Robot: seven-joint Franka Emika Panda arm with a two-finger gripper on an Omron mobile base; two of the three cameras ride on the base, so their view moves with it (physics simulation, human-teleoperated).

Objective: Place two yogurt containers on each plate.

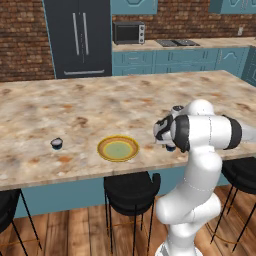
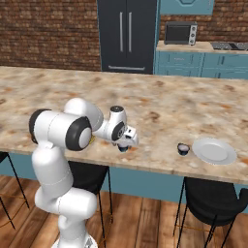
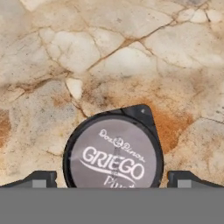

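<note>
You see three yogurt cups and two plates. Your gripper [image 3: 112, 179] straddles an upright cup [image 3: 113, 153] at lower centre, fingers spread, lid [image 3: 114, 158] facing you. Yellow-rimmed plate [image 1: 118, 148] sits mid-frame, white plate [image 2: 214, 150] right.

Yogurt container [image 3: 113, 153] lid: "GRIEGO" in large white letters; small script above and line below unreadable.

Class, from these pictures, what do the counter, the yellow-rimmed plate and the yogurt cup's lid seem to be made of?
Counter: polished stone, probably marble or granite, going by its beige and brown mottling and dark veins. Yellow-rimmed plate: likely glazed ceramic, with a smooth gold rim and pale green centre. Yogurt cup lid: perhaps foil or plastic film, flat grey with printed white lettering; the look leaves it open.
</note>
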